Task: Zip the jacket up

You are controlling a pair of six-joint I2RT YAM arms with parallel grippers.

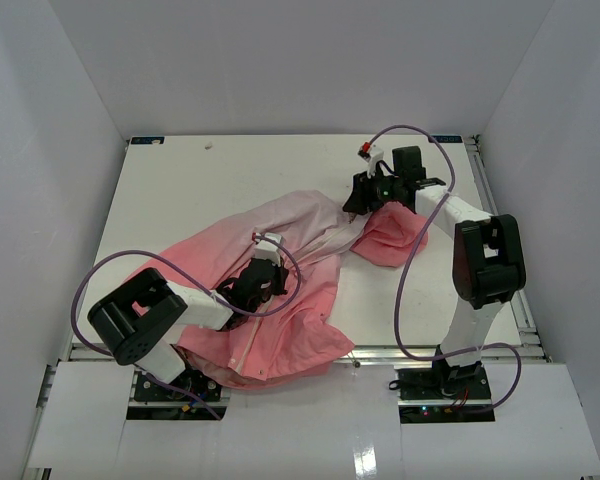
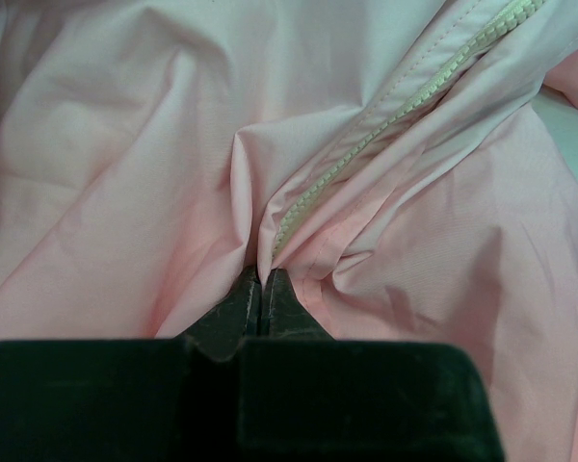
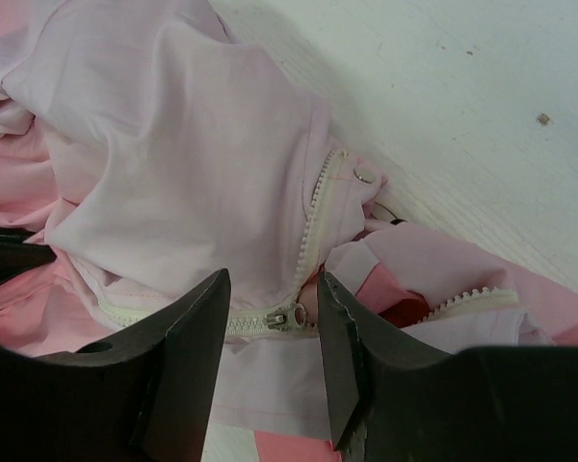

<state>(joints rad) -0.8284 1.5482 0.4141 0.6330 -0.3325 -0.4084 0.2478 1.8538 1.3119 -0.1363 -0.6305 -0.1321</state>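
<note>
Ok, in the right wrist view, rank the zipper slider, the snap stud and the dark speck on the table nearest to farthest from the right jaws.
1. Zipper slider: in the gap between the open right jaws.
2. Snap stud: farther up the jacket edge, slightly right.
3. Dark speck: on the table, far upper right.

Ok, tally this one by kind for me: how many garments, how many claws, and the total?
jacket: 1
claws: 2 (left claw, right claw)
total: 3
</note>
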